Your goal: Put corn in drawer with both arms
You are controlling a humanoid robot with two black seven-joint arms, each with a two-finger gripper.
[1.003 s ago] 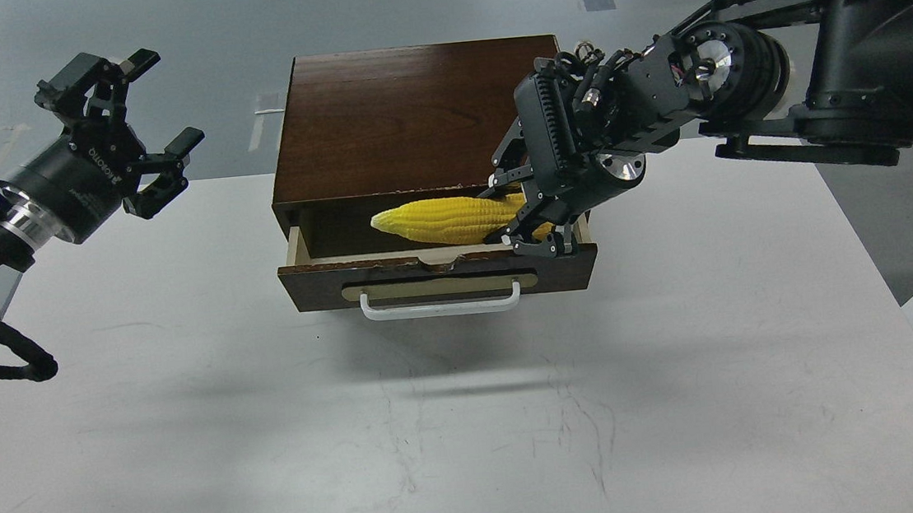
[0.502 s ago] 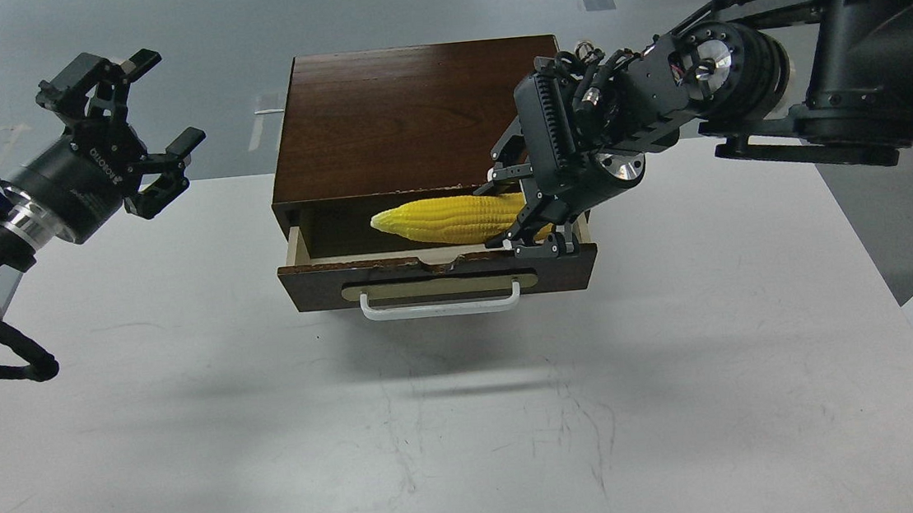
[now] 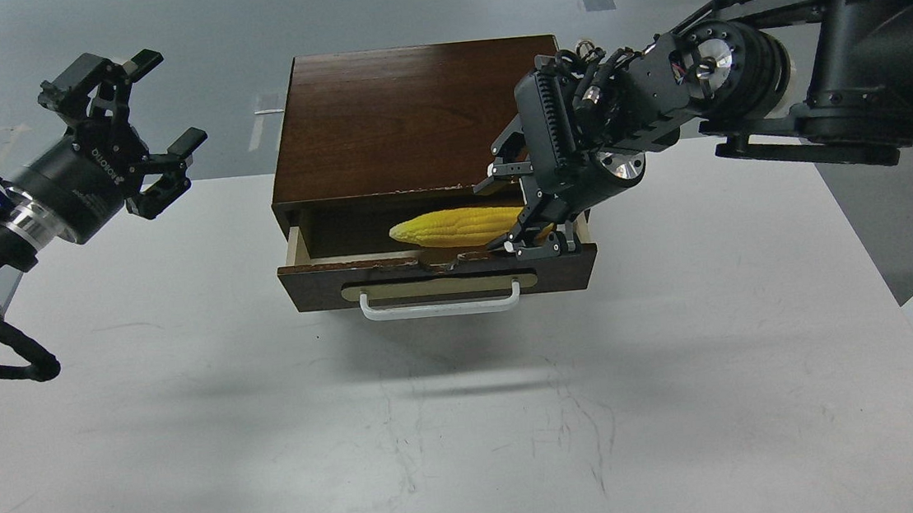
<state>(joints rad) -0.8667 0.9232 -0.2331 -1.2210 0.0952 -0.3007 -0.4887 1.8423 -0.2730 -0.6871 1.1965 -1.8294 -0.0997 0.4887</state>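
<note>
The corn [image 3: 454, 227] is lying inside the open drawer [image 3: 438, 279], lengthwise, tip pointing toward the table's left edge, thick end tucked under the right gripper [image 3: 520, 211]. The cabinet [image 3: 411, 120] is sitting at the middle of the table's [image 3: 471, 420] far edge, w/ the drawer pulled out toward the near edge.

Risks, as I'm judging it: the right gripper's fingers are hanging low at the drawer's right end, just over the front board. If someone shuts the drawer while they're in there, they're getting pinched btwn drawer front and cabinet frame. Also, if a finger is still snagging the cob as the arm lifts, it's dragging the corn back out or tipping it over the front lip. The cob looks like it's sitting high near the front edge too, so it could be catching on the frame when the drawer slides in.

Corn vs fingers: the right fingers are spread apart, one up by the cabinet's edge, the other down at the drawer front, straddling the thick end. Whether a pad is touching the cob, can't tell; the gripper body is blocking that bit. It doesn't look clamped.

The left gripper [image 3: 140, 131] is hovering wide apart, holding nothing, over the table's far-left corner, well apart from the drawer's white handle [image 3: 440, 306].
</note>
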